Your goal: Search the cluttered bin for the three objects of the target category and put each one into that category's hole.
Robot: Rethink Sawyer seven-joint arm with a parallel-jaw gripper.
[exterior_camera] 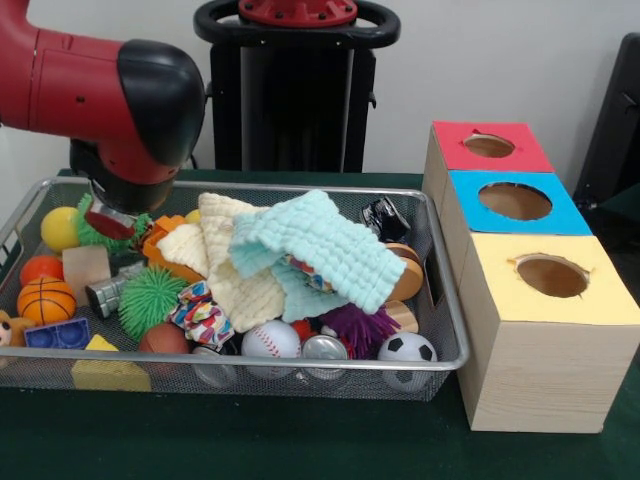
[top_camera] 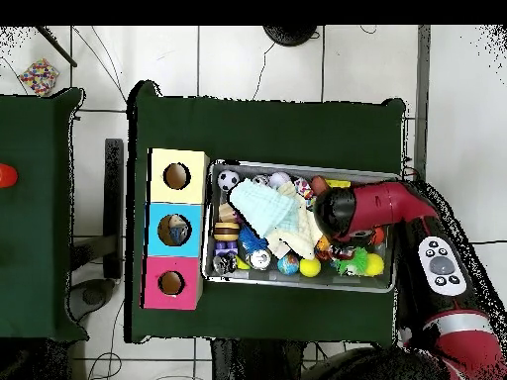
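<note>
Nearest the camera, along the front wall of the silver wire-mesh bin (exterior_camera: 250, 365), sit a yellow foam block (exterior_camera: 108, 372), a white baseball with red stitching (exterior_camera: 270, 340), a shiny metal can end (exterior_camera: 325, 348) and a black-and-white miniature soccer ball (exterior_camera: 406, 348). Just behind these lie a blue toy brick (exterior_camera: 57, 334), an orange miniature basketball (exterior_camera: 45, 299), a green spiky rubber ball (exterior_camera: 150, 299), a multicoloured patterned cloth bundle (exterior_camera: 203, 318) and a purple spiky ball (exterior_camera: 360, 327). Mid-bin, a cream waffle-weave cloth (exterior_camera: 235, 270) is draped over the clutter, with a mint-green waffle-weave cloth (exterior_camera: 320, 255) lying partly on top of it and reaching toward the bin's right side. A small black toy car (exterior_camera: 384, 217) rests at the far right corner. A yellow ball (exterior_camera: 59, 229) sits at the far left. To the right of the bin stands a wooden sorting box; its yellow-topped section (exterior_camera: 575, 300) is nearest, the blue-topped section (exterior_camera: 510, 215) is behind it, and the red-topped section (exterior_camera: 490, 158) is farthest, each with one round hole. The overhead view shows an item inside the blue section's hole. The red and black robot arm (exterior_camera: 110, 95) reaches down over the bin's far left area; the gripper (exterior_camera: 108, 220) is low among the objects there, and whether it is apart or together cannot be determined.
</note>
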